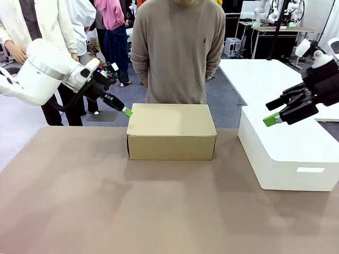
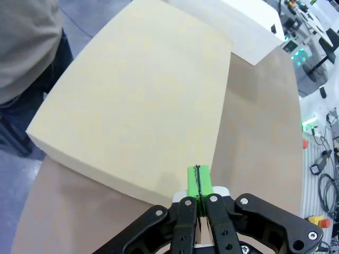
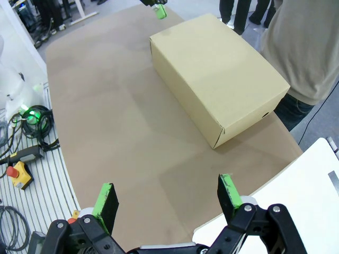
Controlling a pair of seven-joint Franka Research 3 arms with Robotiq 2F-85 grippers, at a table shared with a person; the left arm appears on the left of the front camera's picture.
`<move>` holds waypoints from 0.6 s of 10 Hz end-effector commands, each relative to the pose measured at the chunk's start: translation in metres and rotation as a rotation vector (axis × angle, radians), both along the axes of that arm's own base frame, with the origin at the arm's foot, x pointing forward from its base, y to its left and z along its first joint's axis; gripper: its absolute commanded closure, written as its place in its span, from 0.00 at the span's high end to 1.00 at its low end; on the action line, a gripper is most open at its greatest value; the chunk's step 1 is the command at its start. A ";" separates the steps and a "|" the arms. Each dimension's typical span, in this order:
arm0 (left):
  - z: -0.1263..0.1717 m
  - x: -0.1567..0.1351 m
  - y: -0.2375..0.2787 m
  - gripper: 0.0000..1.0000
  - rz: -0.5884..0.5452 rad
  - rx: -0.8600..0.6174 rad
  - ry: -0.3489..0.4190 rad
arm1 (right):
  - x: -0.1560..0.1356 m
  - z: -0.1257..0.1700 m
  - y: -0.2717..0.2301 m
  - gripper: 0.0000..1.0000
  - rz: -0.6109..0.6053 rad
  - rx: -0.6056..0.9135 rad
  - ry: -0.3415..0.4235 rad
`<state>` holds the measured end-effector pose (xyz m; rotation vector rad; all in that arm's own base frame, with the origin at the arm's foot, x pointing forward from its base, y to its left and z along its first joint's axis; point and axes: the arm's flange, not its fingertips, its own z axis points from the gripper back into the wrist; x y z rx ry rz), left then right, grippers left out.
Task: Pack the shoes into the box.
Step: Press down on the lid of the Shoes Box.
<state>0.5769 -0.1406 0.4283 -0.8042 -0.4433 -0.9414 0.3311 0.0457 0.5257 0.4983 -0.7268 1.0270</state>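
Beside the lidded box [image 1: 170,132], left tool [image 1: 127,111] pinched.

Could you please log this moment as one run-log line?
box: lid closed, on table | left gripper: shut, empty, at box's top corner | right gripper: open, empty, above white box | shoes: unseen

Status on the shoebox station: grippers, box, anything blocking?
Left gripper shut, empty, at the box's left top edge. Right gripper open, empty, over the white box. Box lid closed. Person behind it.
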 end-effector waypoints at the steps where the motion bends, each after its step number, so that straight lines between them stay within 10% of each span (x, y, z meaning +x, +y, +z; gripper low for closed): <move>1: -0.002 -0.003 0.001 0.00 0.003 -0.021 -0.020 | 0.003 0.000 0.000 1.00 0.026 0.031 -0.020; 6: -0.002 -0.003 0.001 0.00 0.003 -0.021 -0.020 | 0.003 0.000 0.000 1.00 0.026 0.031 -0.020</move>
